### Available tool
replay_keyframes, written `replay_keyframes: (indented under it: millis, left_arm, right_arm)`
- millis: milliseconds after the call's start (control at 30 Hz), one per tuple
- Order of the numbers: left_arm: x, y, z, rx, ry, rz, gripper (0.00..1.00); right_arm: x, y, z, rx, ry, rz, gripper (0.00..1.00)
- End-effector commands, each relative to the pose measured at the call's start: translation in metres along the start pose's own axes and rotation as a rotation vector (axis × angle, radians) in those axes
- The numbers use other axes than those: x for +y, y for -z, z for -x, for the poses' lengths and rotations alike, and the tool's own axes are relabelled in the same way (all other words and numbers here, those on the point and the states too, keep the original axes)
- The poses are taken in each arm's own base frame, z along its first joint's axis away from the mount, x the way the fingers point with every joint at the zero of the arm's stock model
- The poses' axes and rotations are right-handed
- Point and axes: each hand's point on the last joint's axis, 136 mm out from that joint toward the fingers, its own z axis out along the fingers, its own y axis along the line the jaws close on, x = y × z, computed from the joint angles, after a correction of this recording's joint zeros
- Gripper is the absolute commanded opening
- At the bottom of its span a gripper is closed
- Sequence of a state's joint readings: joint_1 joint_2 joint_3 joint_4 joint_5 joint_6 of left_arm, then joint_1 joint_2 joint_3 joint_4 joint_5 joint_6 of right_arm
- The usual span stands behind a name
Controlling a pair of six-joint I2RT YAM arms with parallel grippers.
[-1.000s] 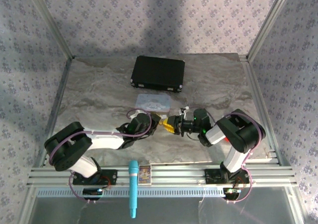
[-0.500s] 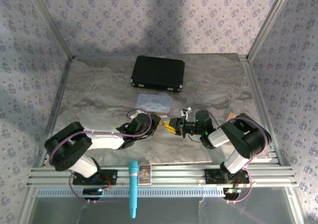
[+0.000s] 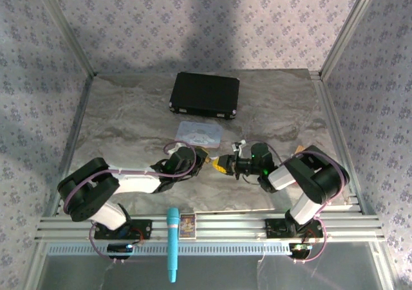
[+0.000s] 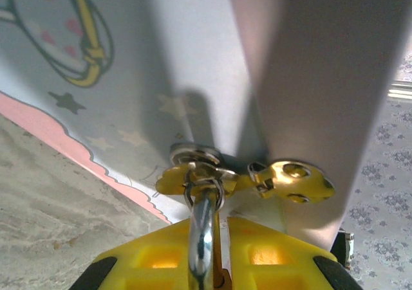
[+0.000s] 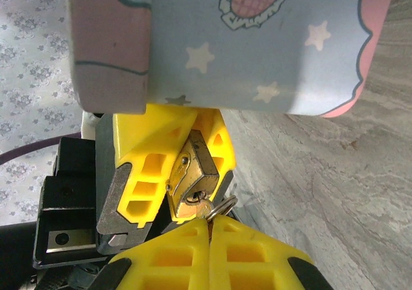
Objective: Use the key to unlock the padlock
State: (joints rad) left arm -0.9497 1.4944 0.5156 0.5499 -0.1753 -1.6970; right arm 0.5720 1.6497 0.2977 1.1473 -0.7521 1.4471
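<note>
The brass padlock (image 5: 192,164) hangs just above the table, pinched between the yellow fingers (image 5: 147,158) of my left gripper (image 3: 205,159). In the left wrist view its silvery shackle (image 4: 203,238) runs up between those fingers, and my left gripper (image 4: 222,224) is shut on it. The shackle's top passes through the tin's brass clasp. My right gripper (image 5: 209,220) is shut on the key (image 5: 205,208), whose tip sits at the keyhole in the padlock's bottom face. A small ring (image 5: 221,206) pokes out beside it. In the top view my right gripper (image 3: 223,164) meets the left one nose to nose.
The pastel cartoon tin (image 3: 199,132) lies just behind both grippers and looms close in the wrist views (image 5: 257,39). A black case (image 3: 205,95) sits at the back. A turquoise microphone (image 3: 172,242) and a small card box (image 3: 187,225) rest on the front rail.
My right gripper's jaws have closed onto the key at the padlock. The right arm's elbow has swung slightly right. The left arm holds still.
</note>
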Motion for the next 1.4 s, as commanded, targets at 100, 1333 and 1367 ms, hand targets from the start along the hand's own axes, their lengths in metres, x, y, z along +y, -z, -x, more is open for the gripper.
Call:
replay_keyframes:
  millis: [100, 1333, 1367]
  left_arm:
    - [-0.041, 0.003, -0.034, 0.138, 0.023, -0.136, 0.00]
    - [-0.019, -0.008, -0.039, 0.153, 0.077, -0.105, 0.00]
    - [-0.021, -0.008, -0.039, 0.156, 0.080, -0.111, 0.00]
  right_arm:
    - [0.018, -0.018, 0.012, 0.013, 0.041, 0.046, 0.05]
    - [0.010, -0.015, 0.016, -0.031, 0.013, -0.022, 0.05]
    - [0.013, -0.017, 0.017, -0.026, -0.018, 0.001, 0.05]
